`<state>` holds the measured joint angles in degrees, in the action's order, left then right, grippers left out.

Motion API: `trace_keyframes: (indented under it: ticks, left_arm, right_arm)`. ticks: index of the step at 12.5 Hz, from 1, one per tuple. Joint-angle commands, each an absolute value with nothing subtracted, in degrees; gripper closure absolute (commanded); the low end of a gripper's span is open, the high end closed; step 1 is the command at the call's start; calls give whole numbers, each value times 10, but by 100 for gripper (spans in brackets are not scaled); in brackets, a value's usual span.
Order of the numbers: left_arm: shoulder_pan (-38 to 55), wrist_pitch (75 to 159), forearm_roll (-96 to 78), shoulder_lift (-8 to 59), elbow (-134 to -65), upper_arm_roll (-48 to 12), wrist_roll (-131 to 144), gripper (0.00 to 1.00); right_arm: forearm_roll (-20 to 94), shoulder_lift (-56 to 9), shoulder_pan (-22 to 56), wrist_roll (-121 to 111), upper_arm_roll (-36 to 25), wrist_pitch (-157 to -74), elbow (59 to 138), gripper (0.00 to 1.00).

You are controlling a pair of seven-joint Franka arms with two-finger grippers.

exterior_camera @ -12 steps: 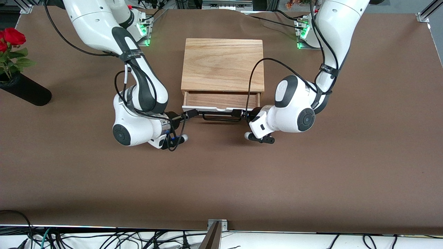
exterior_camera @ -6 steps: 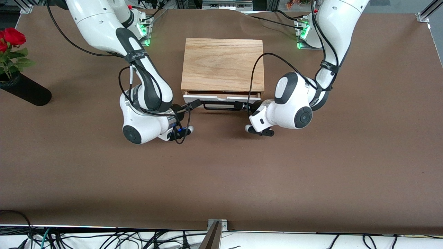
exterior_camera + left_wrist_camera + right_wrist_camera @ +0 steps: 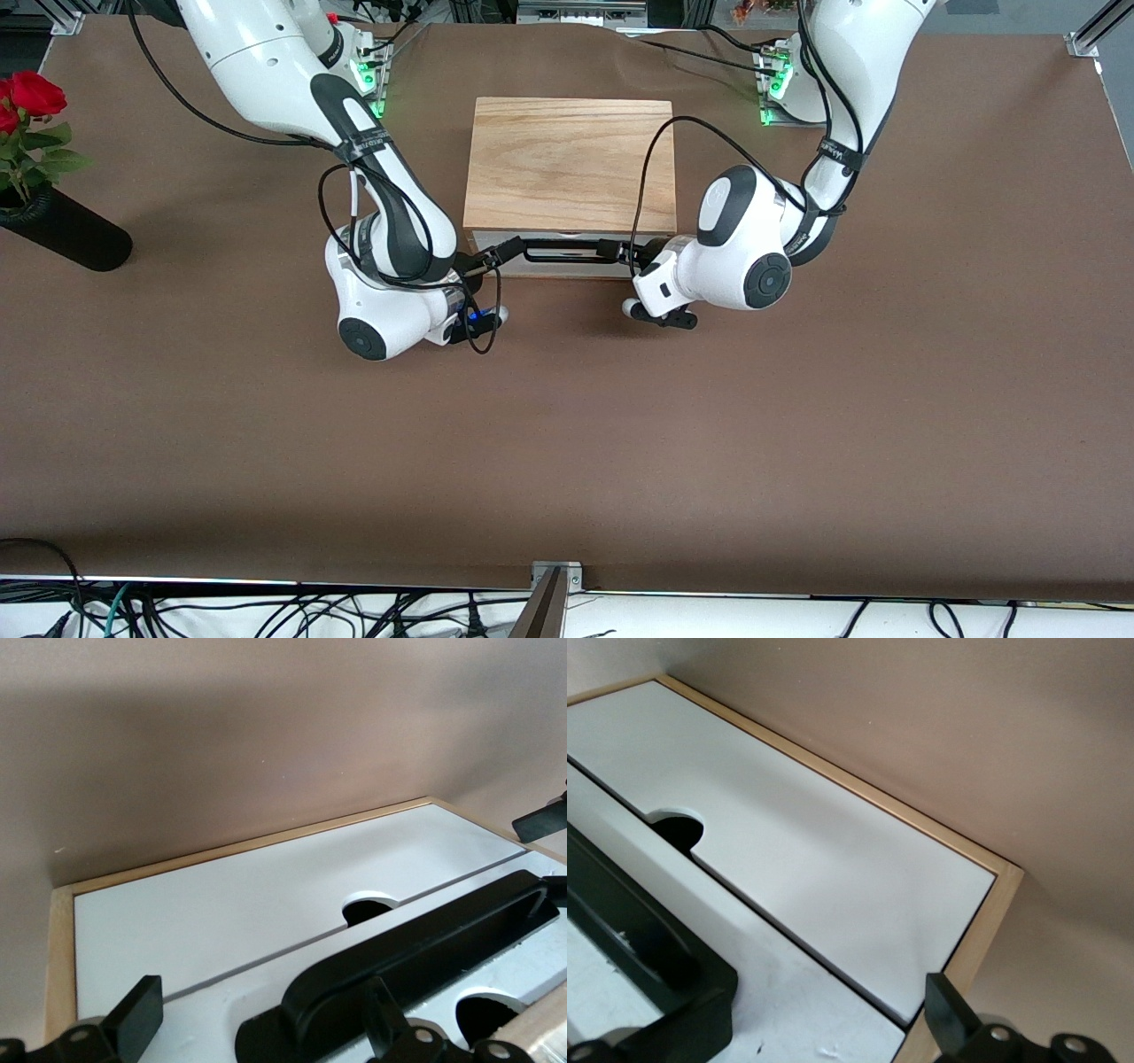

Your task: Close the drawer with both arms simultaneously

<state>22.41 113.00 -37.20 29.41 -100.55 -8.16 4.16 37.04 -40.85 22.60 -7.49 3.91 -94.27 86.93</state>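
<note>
The light oak box (image 3: 567, 164) stands mid-table between the two arms. The drawer's white front panel (image 3: 496, 239) sits flush in the box, with its black wire handle (image 3: 567, 257) sticking out toward the front camera. My right gripper (image 3: 500, 253) is open against the panel at the handle's end toward the right arm. My left gripper (image 3: 611, 252) is open at the handle's other end. In the left wrist view the left gripper (image 3: 261, 1028) straddles the handle's foot (image 3: 416, 957) on the panel (image 3: 266, 904). In the right wrist view the right gripper (image 3: 771, 1045) spans the panel's corner (image 3: 806, 1001) beside the handle's end (image 3: 656, 966).
A black cylindrical vase (image 3: 66, 232) with red roses (image 3: 31, 93) lies near the table edge at the right arm's end. Cables loop from both wrists beside the box. The brown table (image 3: 567, 443) stretches wide toward the front camera.
The drawer has slid from partly open to flush in the box. Both grippers moved toward the box with its front panel.
</note>
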Motion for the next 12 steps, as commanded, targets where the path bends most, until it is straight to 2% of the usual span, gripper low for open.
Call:
trace_keyframes:
  ticks: [1,4,8,10,12]
  left_arm:
    - [222,1096,-388,243,-1052,-93,40,0]
    - [211,1096,-378,244,-1028,-91,38,0]
    - [147,1094,-297,243,-926,-85,36,0]
    - [135,1094,-237,243,-893,-81,37,0]
    - [121,1079,-139,236,-869,-75,38,0]
  right_arm:
    - [389,-396,198,-87,40,-911,861,0]
    - [386,-396,168,-87,38,-913,820,0]
    - [371,-394,121,-97,34,-919,778,0]
    - [318,-375,101,-133,25,-918,761,0]
    - [264,-331,100,-167,-2,-918,761,0]
